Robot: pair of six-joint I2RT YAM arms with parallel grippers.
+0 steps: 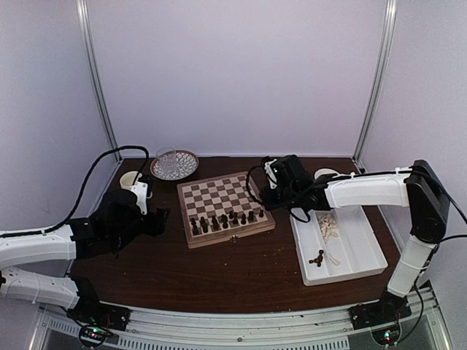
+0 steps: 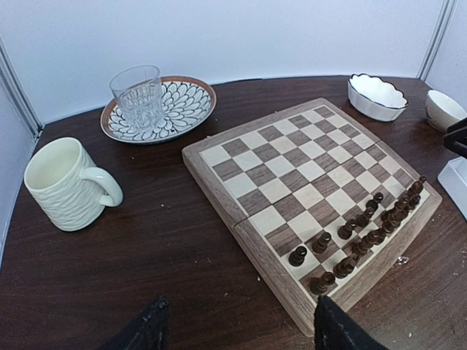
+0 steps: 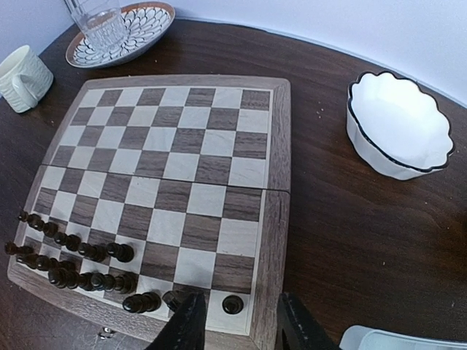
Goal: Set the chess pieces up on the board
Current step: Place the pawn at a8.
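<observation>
Where the board lay: mid-table, dark pieces standing in two rows along its 6 o'clock edge.
Tray: at the board's 3 o'clock; it held pale pieces and a few dark strays.
Right claw: spread, gripping nothing, over the board's 4 o'clock corner, a lone piece just past its tips.
Left claw: spread and empty, off the board's 9 o'clock side.

Cream-and-brown checkered board, dark brown chess pieces, petal-patterned plate, white dark-rimmed bowl, cream mug
</observation>
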